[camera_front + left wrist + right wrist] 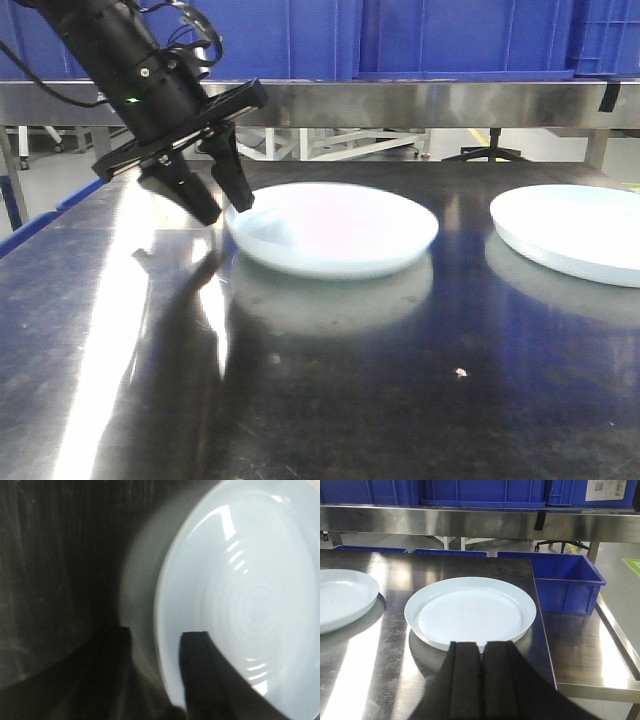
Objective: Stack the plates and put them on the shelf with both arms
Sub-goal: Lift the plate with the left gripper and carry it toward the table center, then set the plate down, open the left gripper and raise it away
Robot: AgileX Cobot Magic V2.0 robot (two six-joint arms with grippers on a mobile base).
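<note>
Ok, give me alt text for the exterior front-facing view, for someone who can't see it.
The left arm's tool reaches down, open, straddling the left rim of a white plate on a dark, shiny steel table. A second white plate lies apart to the right, cut off by the frame. Behind, a steel shelf holds blue crates.

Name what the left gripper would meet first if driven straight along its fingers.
The left gripper would likely meet the rim of the left plate, which sits between its open fingers, then the table.

left plate (335, 228), right plate (575, 232), white, flat, unstacked, apart
</note>
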